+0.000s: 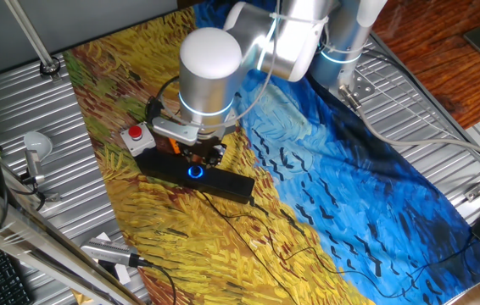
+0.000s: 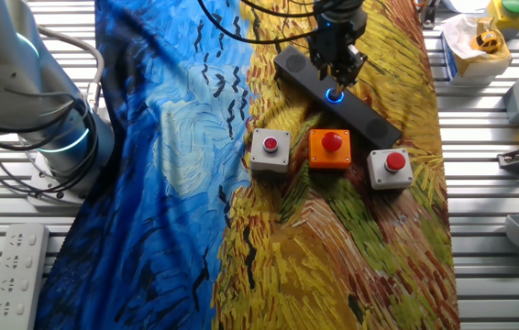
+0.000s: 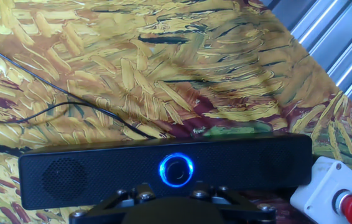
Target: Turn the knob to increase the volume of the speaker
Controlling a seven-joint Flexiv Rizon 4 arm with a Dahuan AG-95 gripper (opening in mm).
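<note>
The speaker [image 1: 227, 181] is a long black bar lying on the painted cloth; it also shows in the other fixed view [image 2: 374, 117] and the hand view [image 3: 95, 171]. The knob [image 1: 195, 172], ringed in blue light, sits at its middle [image 2: 335, 94] [image 3: 176, 170]. My gripper [image 1: 207, 155] hangs just above the knob and a little behind it [image 2: 340, 71]. It looks open and holds nothing. In the hand view only its dark base and linkages [image 3: 175, 200] show along the bottom edge, and the knob lies uncovered just ahead of them.
Three red push-button boxes stand beside the speaker: grey [image 2: 270, 149], orange [image 2: 330, 148] and grey [image 2: 391, 168]. One is close to the speaker's end [image 3: 334, 193] [image 1: 137, 135]. A thin black cable [image 3: 70, 106] runs over the cloth. Ribbed metal table edges surround the cloth.
</note>
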